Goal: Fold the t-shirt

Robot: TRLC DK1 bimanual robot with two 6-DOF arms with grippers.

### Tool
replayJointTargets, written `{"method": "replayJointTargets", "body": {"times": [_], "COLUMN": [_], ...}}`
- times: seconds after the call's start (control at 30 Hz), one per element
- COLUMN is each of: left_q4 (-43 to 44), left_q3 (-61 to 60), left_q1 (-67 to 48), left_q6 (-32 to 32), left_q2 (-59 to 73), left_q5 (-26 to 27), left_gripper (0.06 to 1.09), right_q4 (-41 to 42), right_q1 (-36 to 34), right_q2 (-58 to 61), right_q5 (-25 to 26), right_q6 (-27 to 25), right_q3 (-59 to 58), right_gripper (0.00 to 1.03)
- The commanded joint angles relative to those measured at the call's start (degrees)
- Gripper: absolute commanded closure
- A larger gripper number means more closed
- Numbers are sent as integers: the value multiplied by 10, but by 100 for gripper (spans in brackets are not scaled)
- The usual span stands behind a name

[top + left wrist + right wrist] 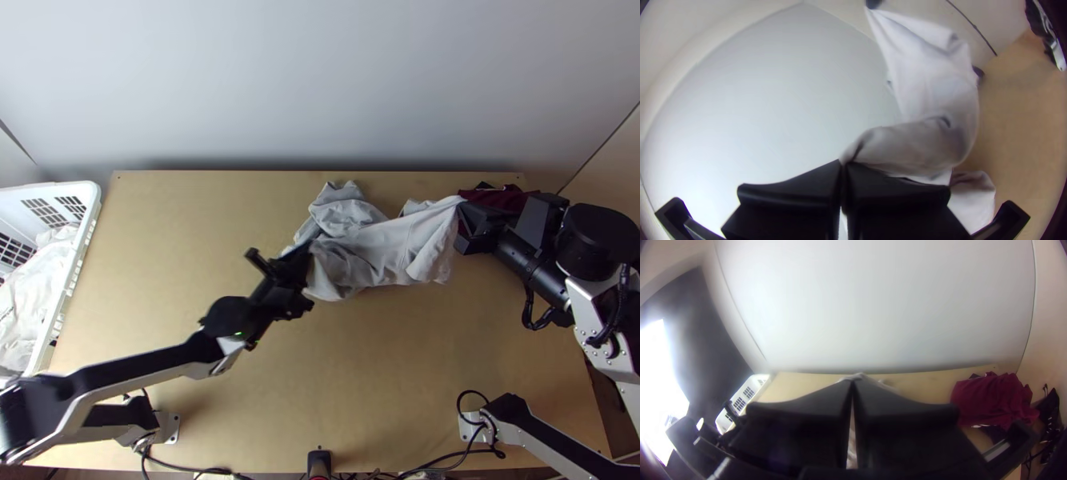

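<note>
The smooth wooden table point(360, 368) is lying beneath the pale grey t-shirt point(400, 244), whose soft, wrinkled fabric is sagging between both grippers. Maroon cloth point(996, 400) is bunching near the table's far right corner. The left gripper point(308, 254) is pressing its flat fingers together on the t-shirt; the right gripper point(464, 206), also closed, is pinching another part.

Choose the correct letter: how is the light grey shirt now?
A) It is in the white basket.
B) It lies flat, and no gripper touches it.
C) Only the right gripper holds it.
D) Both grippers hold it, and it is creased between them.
D, because the shirt runs in creases between the two grippers, with its cloth pinched at the tips of the left gripper and the right gripper.
</note>
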Motion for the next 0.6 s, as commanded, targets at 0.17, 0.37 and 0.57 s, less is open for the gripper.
{"method": "replayJointTargets", "body": {"times": [0.17,0.37,0.57], "left_q4": [-52,-125,-151], "left_q3": [26,-85,-148], "left_q1": [40,96,70], "left_q6": [-41,-124,-145], "left_q2": [-232,-320,-371], "left_q5": [-73,-65,-65], "left_gripper": [105,105,105], "right_q4": [-9,-40,-83], "right_q1": [-3,-55,-75], "right_q2": [36,176,308], "right_q5": [-2,-2,7], "right_q6": [12,37,100], "right_q3": [99,304,489], "right_gripper": [100,100,100]}}
